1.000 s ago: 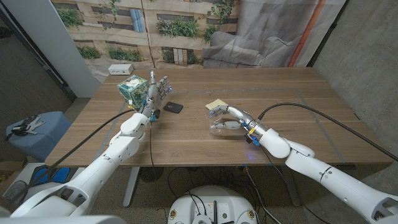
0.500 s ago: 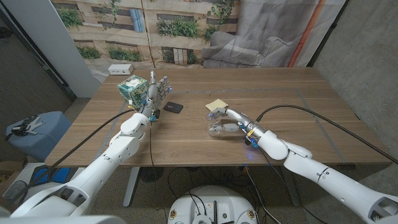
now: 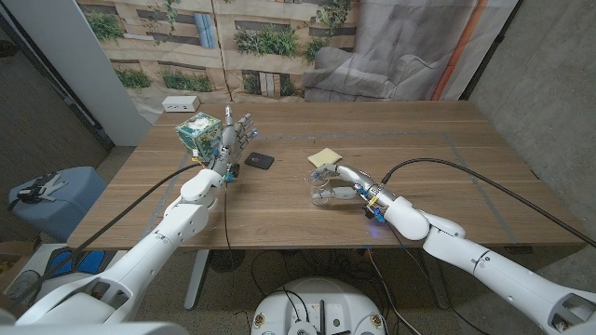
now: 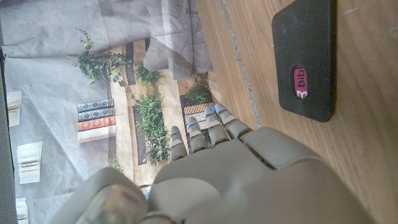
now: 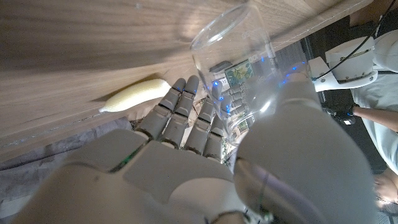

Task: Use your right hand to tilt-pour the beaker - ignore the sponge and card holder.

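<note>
Beaker upright in my right hand, mid-table.

My right hand [image 3: 343,181] grips the clear beaker [image 3: 323,194], upright just above the table [image 3: 466,158]; the yellow sponge [image 3: 324,156] lies near at 12 o'clock. My left hand [image 3: 235,135] stands upright, fingers apart, holding nothing, the black card holder [image 3: 262,160] at its 3 o'clock.

Clear glass beaker [image 3: 323,184] sits in my right robot hand [image 3: 346,183], held about upright, open mouth pointing up, just above the wooden bench [image 3: 279,200], near its middle.
</note>
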Robot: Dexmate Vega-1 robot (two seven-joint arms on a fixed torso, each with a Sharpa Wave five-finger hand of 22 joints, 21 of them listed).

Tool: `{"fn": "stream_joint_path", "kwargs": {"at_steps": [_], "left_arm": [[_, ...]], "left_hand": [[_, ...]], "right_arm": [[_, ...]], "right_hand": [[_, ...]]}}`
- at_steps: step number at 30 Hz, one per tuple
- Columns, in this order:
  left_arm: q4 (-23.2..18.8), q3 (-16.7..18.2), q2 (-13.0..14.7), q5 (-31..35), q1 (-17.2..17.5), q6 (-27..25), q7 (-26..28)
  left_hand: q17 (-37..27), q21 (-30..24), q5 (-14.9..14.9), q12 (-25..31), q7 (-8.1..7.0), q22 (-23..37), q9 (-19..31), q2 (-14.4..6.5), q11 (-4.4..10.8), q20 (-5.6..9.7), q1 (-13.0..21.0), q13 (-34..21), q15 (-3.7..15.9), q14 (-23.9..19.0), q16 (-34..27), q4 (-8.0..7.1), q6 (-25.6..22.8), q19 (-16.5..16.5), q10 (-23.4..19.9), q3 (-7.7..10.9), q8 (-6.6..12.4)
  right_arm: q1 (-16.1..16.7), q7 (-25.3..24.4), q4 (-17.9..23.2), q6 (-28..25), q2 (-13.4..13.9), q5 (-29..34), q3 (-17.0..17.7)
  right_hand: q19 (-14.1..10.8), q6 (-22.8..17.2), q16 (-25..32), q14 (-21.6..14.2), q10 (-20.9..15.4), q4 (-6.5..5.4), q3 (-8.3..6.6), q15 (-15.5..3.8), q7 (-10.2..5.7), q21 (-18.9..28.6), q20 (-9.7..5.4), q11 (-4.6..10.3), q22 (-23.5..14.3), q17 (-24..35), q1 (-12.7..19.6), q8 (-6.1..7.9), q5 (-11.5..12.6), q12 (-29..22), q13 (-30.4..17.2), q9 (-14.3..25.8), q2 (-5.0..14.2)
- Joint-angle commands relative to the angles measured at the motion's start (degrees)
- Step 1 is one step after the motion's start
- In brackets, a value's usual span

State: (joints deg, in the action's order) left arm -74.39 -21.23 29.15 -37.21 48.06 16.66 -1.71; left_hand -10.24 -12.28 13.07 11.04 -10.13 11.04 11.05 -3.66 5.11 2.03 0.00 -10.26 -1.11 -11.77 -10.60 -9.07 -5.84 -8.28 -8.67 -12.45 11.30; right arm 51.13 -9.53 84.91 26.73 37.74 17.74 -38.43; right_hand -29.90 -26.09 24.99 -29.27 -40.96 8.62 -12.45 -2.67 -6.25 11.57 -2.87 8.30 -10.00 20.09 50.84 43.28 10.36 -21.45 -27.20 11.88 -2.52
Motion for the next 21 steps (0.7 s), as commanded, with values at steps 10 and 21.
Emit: {"fn": "stream_joint_path", "kwargs": {"at_steps": [10,21], "left_arm": [[0.0,0.0,0.0,0.0,0.0,0.0,0.0],[0.0,0.0,0.0,0.0,0.0,0.0,0.0]], "left_hand": [[-0.3,-0.4,0.2,0.4,-0.09,0.2,0.2,-1.5,0.04,0.53,0.1,-0.2,-0.01,-0.3,-0.2,0.08,0.3,-0.4,-0.6,-0.30,0.17],[-0.3,-0.4,0.3,0.3,-0.13,0.2,0.2,-1.5,-0.01,0.56,0.1,-0.2,-0.06,-0.4,-0.3,0.08,0.2,-0.4,-0.6,-0.30,0.18]], "right_arm": [[-0.1,1.0,0.3,-0.5,0.6,-0.2,-0.6],[0.1,2.3,1.4,-1.0,1.4,-0.6,-0.5]], "right_hand": [[0.4,-3.5,0.2,1.5,-1.2,-0.06,0.78,-8.70,-5.75,-0.1,-3.30,2.87,-0.1,0.7,-3.9,-0.47,0.3,1.3,-0.2,0.0,7.38],[1.0,0.3,-0.5,4.3,2.0,0.19,2.04,-8.26,-5.28,-0.2,-2.23,1.67,-0.1,1.0,-4.4,-2.49,0.7,3.5,0.0,-0.2,5.44]]}}
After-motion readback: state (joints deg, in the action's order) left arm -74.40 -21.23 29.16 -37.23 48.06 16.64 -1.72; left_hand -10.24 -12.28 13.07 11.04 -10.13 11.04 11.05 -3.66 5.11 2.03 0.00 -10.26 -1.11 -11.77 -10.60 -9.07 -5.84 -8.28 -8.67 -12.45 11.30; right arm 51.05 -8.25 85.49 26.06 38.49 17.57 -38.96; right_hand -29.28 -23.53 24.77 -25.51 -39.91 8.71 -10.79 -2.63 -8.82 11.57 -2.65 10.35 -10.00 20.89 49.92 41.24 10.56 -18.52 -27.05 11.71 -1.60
